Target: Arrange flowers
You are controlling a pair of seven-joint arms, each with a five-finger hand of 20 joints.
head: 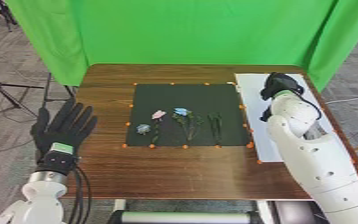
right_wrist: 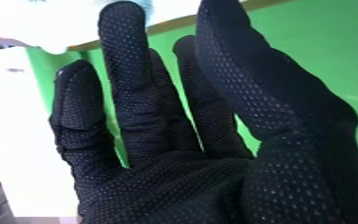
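Tabletop (head: 184,175) broad below the flowers (head: 159,115). Upper right, right hand (head: 280,84) loosely open; left hand (head: 58,133) spread, left edge; both empty.

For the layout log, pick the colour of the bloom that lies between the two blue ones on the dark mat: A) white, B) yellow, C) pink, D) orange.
C: a pink bloom lies on the dark mat, with a small pale blue bloom to its left and another blue bloom to its right.
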